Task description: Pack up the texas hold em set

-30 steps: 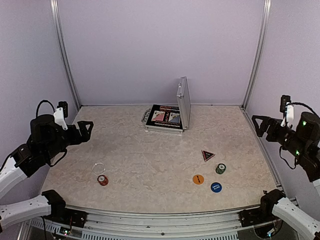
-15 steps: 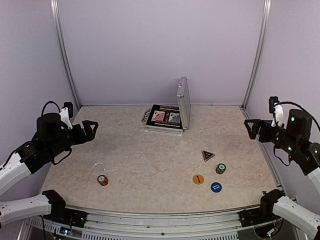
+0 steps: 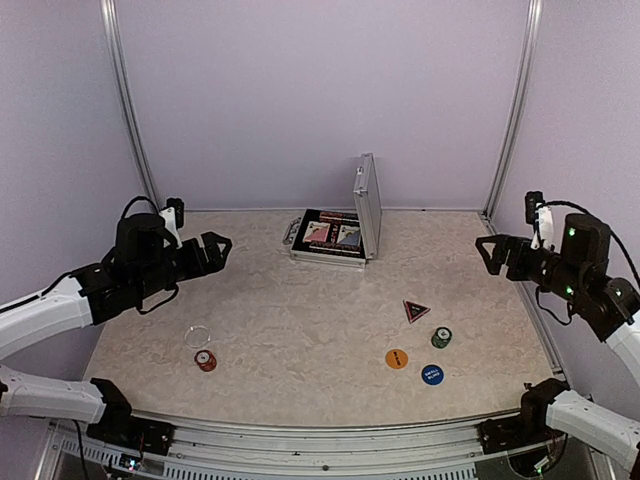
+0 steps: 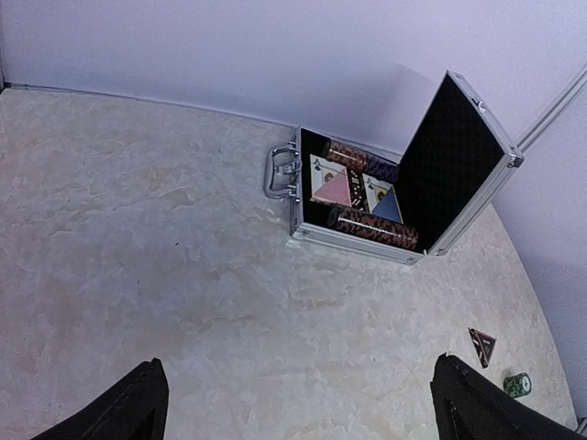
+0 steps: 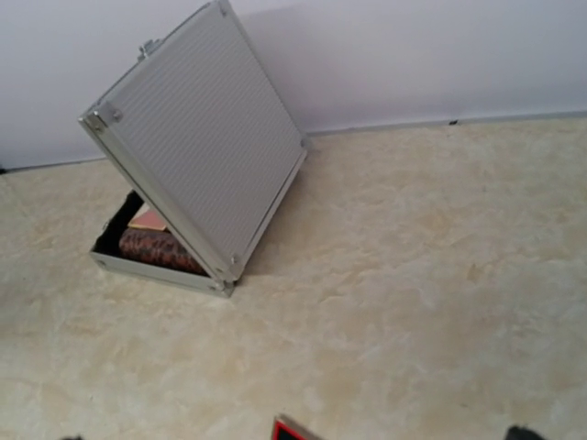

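The silver briefcase [image 3: 330, 236] lies open at the back centre with its lid [image 3: 367, 203] upright. Two card decks and chip rows lie in it, as the left wrist view [image 4: 359, 200] shows. The dark triangular marker [image 3: 416, 310], a green/white chip stack [image 3: 441, 337], an orange disc [image 3: 397, 358] and a blue disc [image 3: 432, 375] lie on the right. A red chip stack [image 3: 205, 361] lies front left. My left gripper [image 3: 215, 250] is open and empty, above the table left of the case. My right gripper [image 3: 490, 252] is open and empty at the right, above the table.
A clear ring [image 3: 197, 336] lies just behind the red chip stack. The case's handle [image 4: 278, 172] points left. Purple walls close in the marble-look table [image 3: 300, 300] on three sides. The right wrist view shows the lid's outer side [image 5: 202, 137] and the marker's tip [image 5: 292, 431].
My left arm has swung forward and to the right, toward the case. My right arm has moved a little left and down. No object on the table has moved.
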Available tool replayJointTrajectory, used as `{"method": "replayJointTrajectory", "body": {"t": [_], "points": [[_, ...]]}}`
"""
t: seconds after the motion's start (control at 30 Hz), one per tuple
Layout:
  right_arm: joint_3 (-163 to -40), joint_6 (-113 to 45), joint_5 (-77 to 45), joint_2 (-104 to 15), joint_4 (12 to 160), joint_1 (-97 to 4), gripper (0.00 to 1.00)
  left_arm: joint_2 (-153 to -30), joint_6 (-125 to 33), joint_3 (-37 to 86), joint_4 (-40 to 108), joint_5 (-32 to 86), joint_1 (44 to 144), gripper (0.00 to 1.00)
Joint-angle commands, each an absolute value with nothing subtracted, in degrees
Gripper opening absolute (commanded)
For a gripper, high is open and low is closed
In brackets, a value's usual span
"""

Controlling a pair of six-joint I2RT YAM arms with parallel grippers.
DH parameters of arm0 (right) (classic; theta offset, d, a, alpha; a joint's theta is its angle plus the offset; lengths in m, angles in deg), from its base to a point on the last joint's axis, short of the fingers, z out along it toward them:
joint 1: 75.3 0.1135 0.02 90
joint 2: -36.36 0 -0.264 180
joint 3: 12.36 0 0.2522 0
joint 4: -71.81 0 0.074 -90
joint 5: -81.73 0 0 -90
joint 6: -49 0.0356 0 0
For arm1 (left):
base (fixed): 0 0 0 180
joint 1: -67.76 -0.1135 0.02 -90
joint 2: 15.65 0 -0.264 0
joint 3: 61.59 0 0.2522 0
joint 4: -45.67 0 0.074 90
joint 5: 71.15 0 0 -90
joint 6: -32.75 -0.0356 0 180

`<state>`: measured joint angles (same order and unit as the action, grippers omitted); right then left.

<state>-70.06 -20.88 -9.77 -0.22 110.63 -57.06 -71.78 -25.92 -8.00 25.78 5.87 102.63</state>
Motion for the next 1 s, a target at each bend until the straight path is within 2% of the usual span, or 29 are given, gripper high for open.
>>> {"method": "replayJointTrajectory", "body": {"t": [0.0,0.53,0.97], "points": [[-67.6,-18.7,-11.5,-0.5,108.1,-56.6,1.00,-79.1,-26.6,-1.9,33.1,5.2,103.8,0.99],[-63.1,-16.9,-12.7,0.7,107.7,-56.6,1.00,-106.8,-28.5,16.7,39.6,10.9,100.3,0.99],[-61.7,-17.8,-12.3,2.8,108.4,-56.6,1.00,-123.8,-28.1,30.7,40.9,18.5,97.3,0.99]]}}
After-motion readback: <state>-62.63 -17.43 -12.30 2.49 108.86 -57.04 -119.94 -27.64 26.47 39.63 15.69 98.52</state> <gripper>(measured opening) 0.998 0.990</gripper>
